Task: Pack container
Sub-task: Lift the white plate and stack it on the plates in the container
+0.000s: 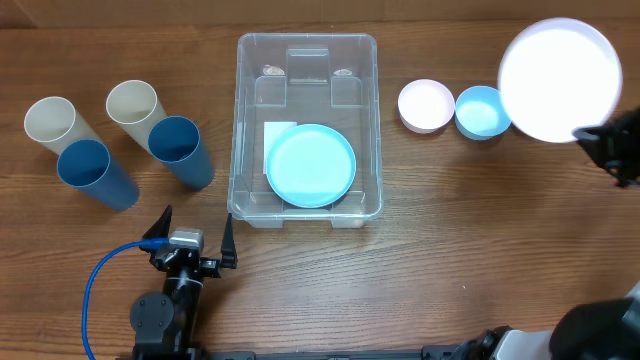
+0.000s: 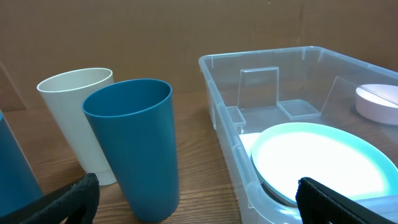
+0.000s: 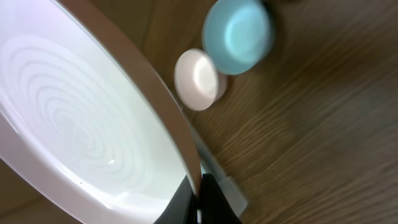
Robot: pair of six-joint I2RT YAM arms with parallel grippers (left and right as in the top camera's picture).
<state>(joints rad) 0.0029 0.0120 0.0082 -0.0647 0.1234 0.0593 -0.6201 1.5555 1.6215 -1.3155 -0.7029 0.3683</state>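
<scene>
Fingers of the left hand (image 1: 197,228) are spread wide at seven o'clock, empty. The container (image 1: 240,120) is set centrally on the worktop (image 1: 450,220), blue plate (image 1: 310,165) inside. At two o'clock a white plate (image 1: 560,80) is clamped by the right hand (image 1: 588,135).

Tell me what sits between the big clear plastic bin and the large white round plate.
A small white bowl and a small light blue bowl, side by side, in the overhead view.
</scene>
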